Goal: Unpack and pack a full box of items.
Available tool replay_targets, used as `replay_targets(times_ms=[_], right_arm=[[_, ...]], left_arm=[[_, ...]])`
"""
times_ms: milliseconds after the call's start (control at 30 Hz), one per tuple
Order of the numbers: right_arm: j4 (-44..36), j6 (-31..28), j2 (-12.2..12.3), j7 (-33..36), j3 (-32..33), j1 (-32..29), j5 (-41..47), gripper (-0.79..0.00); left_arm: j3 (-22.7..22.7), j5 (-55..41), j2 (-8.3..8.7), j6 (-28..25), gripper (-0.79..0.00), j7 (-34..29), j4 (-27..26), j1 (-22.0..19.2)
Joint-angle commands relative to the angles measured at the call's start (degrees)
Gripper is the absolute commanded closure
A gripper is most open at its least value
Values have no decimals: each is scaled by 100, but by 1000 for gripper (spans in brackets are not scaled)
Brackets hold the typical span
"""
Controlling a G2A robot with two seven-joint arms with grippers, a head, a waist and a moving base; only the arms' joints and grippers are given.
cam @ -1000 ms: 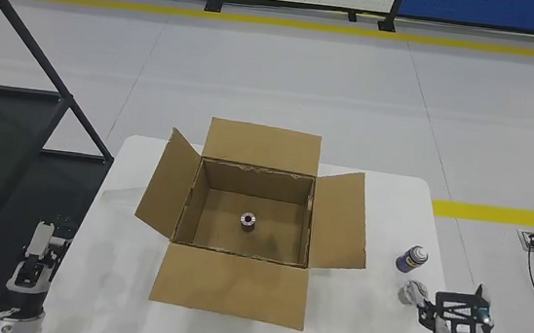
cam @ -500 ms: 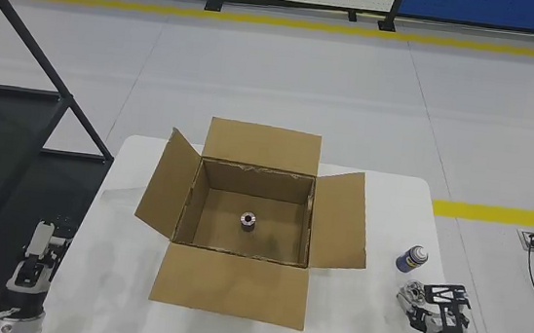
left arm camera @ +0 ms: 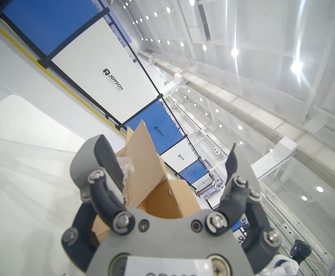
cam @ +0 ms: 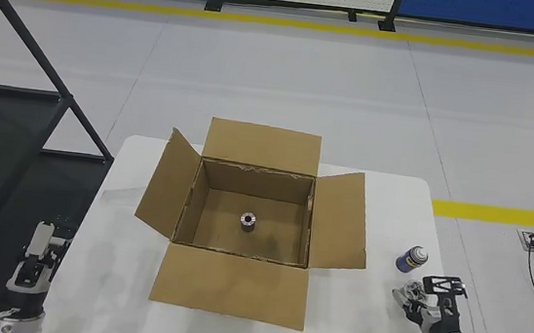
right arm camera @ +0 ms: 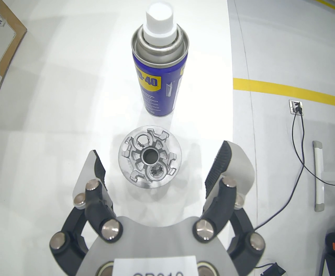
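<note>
Cardboard box (cam: 230, 285) sitting open mid-table, all four flaps folded outward, upright. Inside, one small round metal part (cam: 246, 221) lying on box floor, roughly centre, apart from the walls.

White table (cam: 118, 278) carrying two more items out on robot's right side, well apart from box:
- blue spray can (right arm camera: 159, 75) w/ white cap, standing upright.
- machined metal hub (right arm camera: 150, 164), silver, round, central bore + slotted ribs facing up, lying flat just beside can on the near side. Not touching can as far as right wrist view shows.

R gripper (right arm camera: 161, 158) hovering over the hub, pointing nearly level. Jaws spread wide, one black pad (right arm camera: 218, 167) either side of hub, clear gap to the part on both sides; nothing being pinched.

L gripper (left arm camera: 168, 151) hanging off table's near-left corner, tilted up toward box and the ceiling. Jaws spread, nothing between them. Box side wall + one raised flap showing past its fingers in left wrist view.
</note>
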Motion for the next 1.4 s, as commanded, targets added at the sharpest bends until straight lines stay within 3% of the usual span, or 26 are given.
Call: replay_targets(times_ms=[0,33,67,367,633,933,1133,1367], right_arm=[[7,11,11,30,-14,29,15,-129],[6,9,17,36,-16,41,19,-15],[0,1,24,40,-14,49,24,0],[-634,73,68,-65,50,-166,55,0],[-1628,499,73,-180,-14,-480,-128,0],[-3169,916,43,-660,-808,-517,-772,0],[-3496,450,42,-585,-1807,58,-1188,0],[-2451,39,-67,376,-3306,1668,-1528,0]], left_arm=[[0,0,0,0,-785,0,0,0],[0,0,0,0,-785,0,0,0],[0,0,0,0,-785,0,0,0],[0,0,0,0,-785,0,0,0],[0,0,0,0,-785,0,0,0],[0,0,0,0,-785,0,0,0],[0,0,0,0,-785,0,0,0],[0,0,0,0,-785,0,0,0]])
